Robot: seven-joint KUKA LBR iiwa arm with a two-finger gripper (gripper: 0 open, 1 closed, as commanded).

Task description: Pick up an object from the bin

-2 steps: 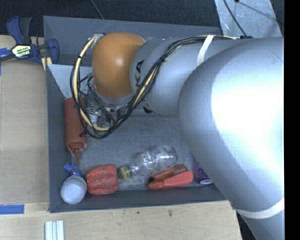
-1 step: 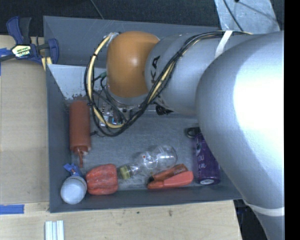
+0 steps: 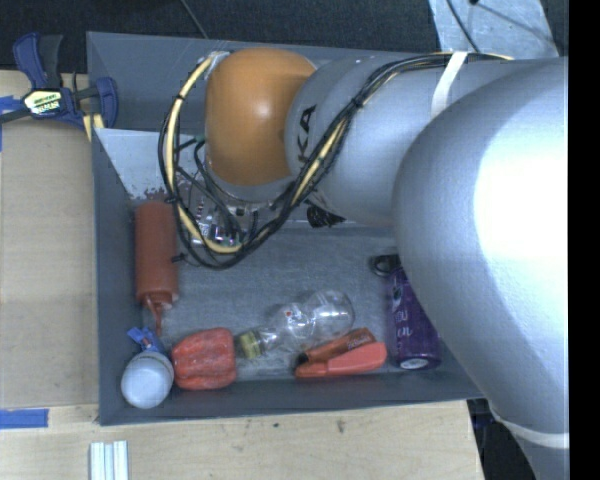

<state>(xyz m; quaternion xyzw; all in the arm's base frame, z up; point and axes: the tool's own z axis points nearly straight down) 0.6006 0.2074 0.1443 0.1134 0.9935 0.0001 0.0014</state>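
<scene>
Arm [image 3: 450, 168] reaches over the bin's far side, with the orange wrist cover [image 3: 252, 118] on top and the gripper [image 3: 220, 226] low beneath it, near the back wall. Jaws are masked by cover and cables; cannot tell whether apart or together. Nothing seen between them.

Step in hand, as judged: settling on a target, nothing lifted yet. Nearest candidate is the brown-red squeeze bottle [image 3: 155, 253]. It lies just beside the jaws on the side away from the arm, lengthwise along the bin's wall, nozzle end pointing off toward the front.

To do it well:
- Centre over the thick body, not the tapering neck, and close across its width.
- Mind the wall right behind the bottle, which likely leaves scant room for the outer jaw.
- Smooth round body may roll or slip, so lift straight.

Grey bin [image 3: 280, 400] holds, largest first:
- That bottle.
- Purple can [image 3: 410, 318], well apart from the jaws, on the arm's side.
- Red lumpy pepper-like thing [image 3: 203, 358] and orange-red handled tool [image 3: 342, 358], front row, across open floor from the jaws.
- Clear crumpled plastic piece [image 3: 315, 316], between jaws and tool.
- White ball [image 3: 147, 380], front corner, past the bottle's nozzle.
- Small yellowish bit [image 3: 250, 345], touching or just beside the clear piece; cannot tell which.
</scene>
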